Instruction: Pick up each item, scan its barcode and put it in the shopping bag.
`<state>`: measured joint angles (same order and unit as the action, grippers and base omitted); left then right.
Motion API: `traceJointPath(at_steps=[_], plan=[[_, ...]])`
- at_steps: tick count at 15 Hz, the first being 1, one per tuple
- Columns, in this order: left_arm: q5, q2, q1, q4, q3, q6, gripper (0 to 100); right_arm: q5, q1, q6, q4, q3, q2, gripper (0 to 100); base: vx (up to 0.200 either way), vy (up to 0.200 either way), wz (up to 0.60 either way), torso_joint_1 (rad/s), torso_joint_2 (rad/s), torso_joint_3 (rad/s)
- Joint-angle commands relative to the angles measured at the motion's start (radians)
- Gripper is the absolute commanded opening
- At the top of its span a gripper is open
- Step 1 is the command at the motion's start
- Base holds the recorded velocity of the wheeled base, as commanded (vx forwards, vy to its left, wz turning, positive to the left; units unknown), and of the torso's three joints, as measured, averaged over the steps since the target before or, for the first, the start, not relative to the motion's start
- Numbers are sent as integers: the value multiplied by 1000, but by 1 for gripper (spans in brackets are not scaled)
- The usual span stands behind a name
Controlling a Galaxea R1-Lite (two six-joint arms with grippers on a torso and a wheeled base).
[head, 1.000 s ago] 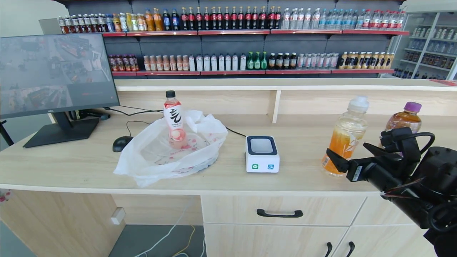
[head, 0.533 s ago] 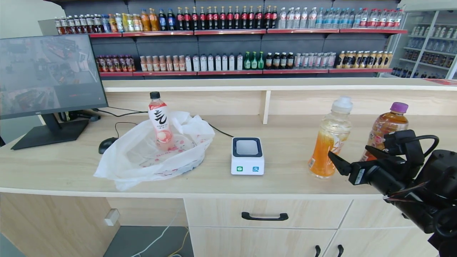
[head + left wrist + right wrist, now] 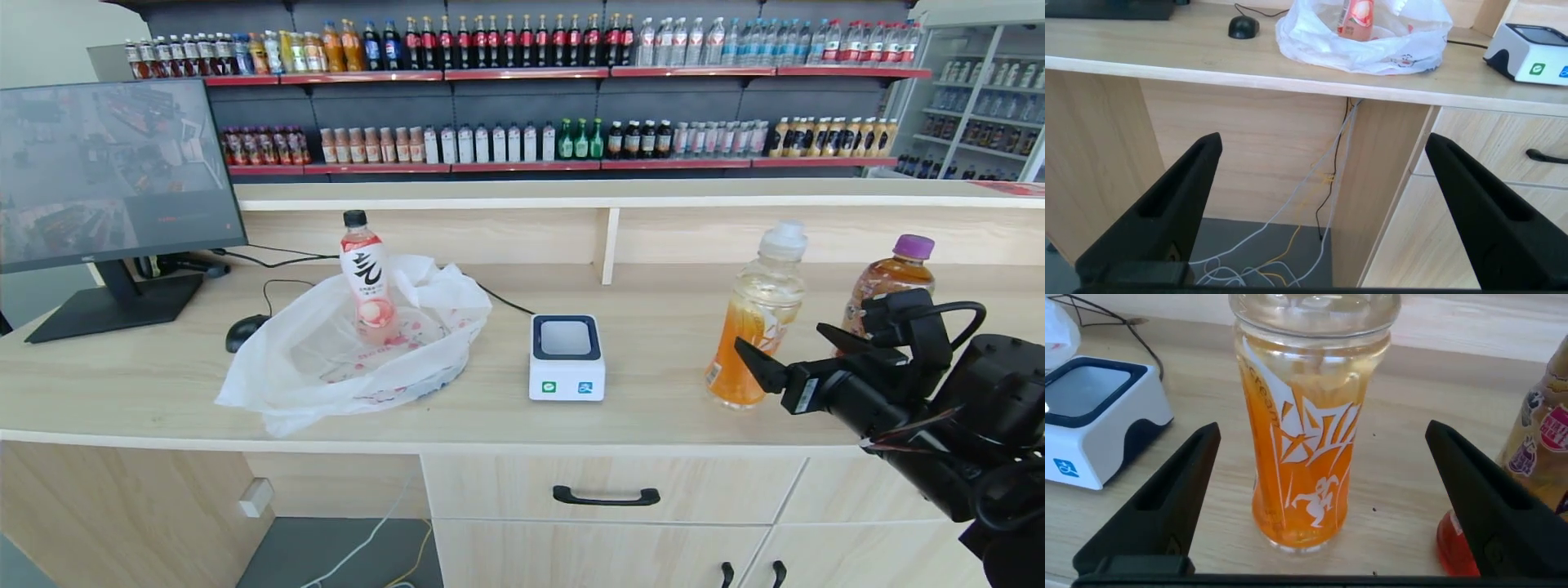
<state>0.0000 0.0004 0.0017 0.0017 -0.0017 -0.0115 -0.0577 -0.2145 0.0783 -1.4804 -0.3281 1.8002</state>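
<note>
Right wrist view: orange drink bottle [image 3: 1306, 482] upright on wooden counter [image 3: 1437, 367], centred ahead of right gripper [image 3: 1323, 431], jaws spread wide and empty. Advance squarely, clamp mid-label, steer clear of neighbouring tea bottle [image 3: 1543, 425].

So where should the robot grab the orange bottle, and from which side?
Around the middle of its body, coming in level from the robot's side. The orange bottle stands upright, and its round body fits inside the open right pincer, which faces it. The purple-capped bottle stands close on its right, so coming from that side looks cramped.
</note>
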Motion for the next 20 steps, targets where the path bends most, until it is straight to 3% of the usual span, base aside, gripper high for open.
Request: traceJointPath(at_steps=[1, 20], plan=[[0, 0, 0, 1, 0, -1, 100, 1, -2, 0, 0, -32, 39, 100, 0, 0, 0, 0, 0, 0], [0, 0, 0, 0, 0, -1, 100, -7, -3, 1, -20, -215, 177, 100, 0, 0, 0, 0, 0, 0]])
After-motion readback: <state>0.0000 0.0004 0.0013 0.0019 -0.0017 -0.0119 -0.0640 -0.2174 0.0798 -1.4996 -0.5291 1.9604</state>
